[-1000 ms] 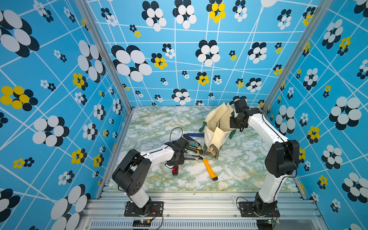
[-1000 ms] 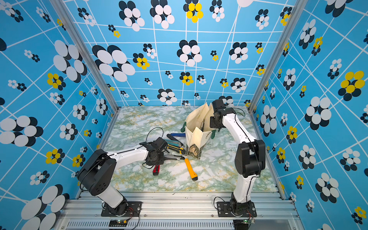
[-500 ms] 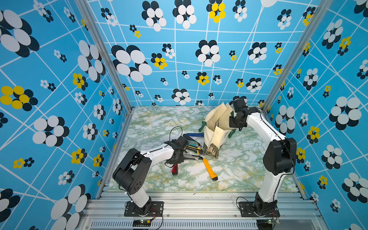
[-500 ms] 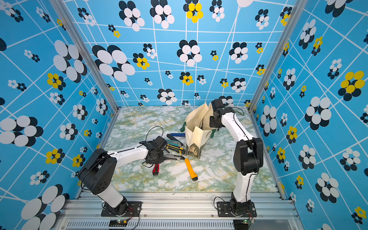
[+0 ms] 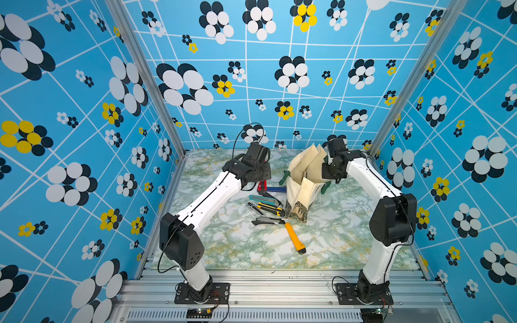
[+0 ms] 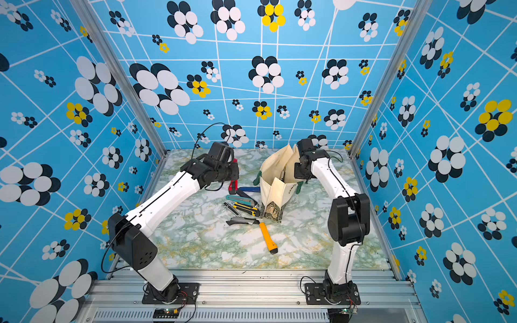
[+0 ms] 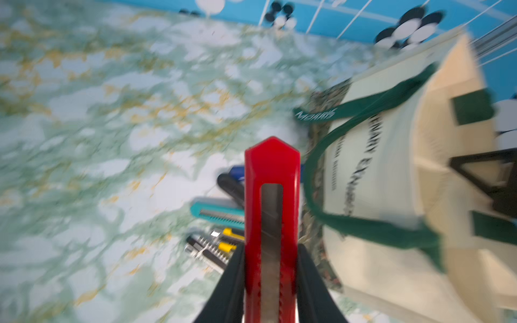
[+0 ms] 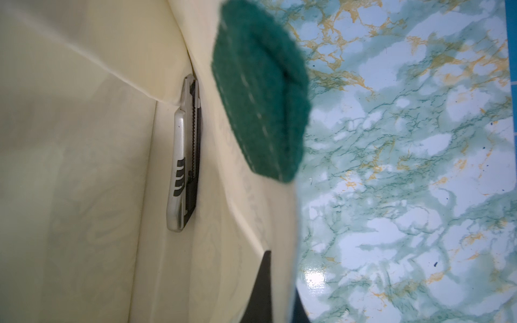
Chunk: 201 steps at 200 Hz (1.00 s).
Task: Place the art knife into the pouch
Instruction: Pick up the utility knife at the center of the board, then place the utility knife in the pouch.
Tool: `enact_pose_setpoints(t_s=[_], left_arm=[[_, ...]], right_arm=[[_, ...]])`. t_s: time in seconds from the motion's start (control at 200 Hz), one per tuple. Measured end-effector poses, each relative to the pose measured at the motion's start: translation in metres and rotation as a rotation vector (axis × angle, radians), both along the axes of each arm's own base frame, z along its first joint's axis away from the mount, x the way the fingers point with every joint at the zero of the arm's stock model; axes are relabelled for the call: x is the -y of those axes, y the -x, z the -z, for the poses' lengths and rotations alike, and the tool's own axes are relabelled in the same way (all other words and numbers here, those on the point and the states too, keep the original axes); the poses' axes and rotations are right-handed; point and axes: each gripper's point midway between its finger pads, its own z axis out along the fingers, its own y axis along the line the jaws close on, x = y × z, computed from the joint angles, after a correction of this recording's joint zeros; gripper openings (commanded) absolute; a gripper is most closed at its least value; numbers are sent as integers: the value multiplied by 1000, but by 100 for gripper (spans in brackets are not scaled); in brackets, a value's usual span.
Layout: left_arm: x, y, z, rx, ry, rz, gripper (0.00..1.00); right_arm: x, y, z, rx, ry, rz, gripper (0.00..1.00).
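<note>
The art knife (image 7: 272,195), a red snap-blade cutter, sticks out lengthwise between my left gripper's (image 7: 270,251) black fingers, which are shut on its body. In both top views the left gripper (image 5: 261,179) (image 6: 234,180) hangs above the table, just left of the pouch, with the red art knife (image 5: 261,185) (image 6: 233,186) showing under it. The pouch (image 5: 303,179) (image 6: 275,181) (image 7: 391,167), cream canvas with green handles, stands open. My right gripper (image 5: 331,173) (image 6: 301,173) (image 8: 279,285) is shut on the pouch's (image 8: 84,167) right rim.
Loose cutters lie left of the pouch: a teal one (image 5: 261,199), a yellow-black one (image 5: 270,208), a black one (image 5: 267,222), an orange one (image 5: 293,237), a blue one (image 5: 275,189). A silver cutter (image 8: 184,156) lies inside the pouch. Blue patterned walls enclose the marble table (image 5: 335,237).
My left arm has risen from the pile of cutters and swung toward the back, carrying the red art knife off the table. The right arm has kept its hold on the pouch.
</note>
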Motion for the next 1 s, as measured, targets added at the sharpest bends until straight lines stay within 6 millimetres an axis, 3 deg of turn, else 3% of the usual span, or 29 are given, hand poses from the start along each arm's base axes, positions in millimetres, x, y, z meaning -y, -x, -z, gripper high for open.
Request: enact_pose_setpoints(t_s=[0.065,0.15,0.29,0.44,0.565,0.674,0.864,1.004], left_arm=[[31,-14,-34,76,78,68,25],[67,-21,-65,143,154,154,25],[115,-18,-80,181,231,286,25],[152,-16,-58,135,253,375,28],[166,-21,-29,86,225,402,30],[167,-23,-14,62,201,405,31],[167,-26,-9,56,178,409,31],[168,-33,15,27,135,400,31]], right_arm=[[-1,-1,0,5,-9,2,0],[-2,-2,0,14,-19,5,0],[-4,-2,-2,24,-37,9,0],[-6,-1,-6,34,-53,11,0],[-6,3,-8,38,-56,11,0],[-5,6,-6,34,-55,11,0],[-4,7,-6,35,-54,15,0],[-4,8,-6,35,-54,15,0]])
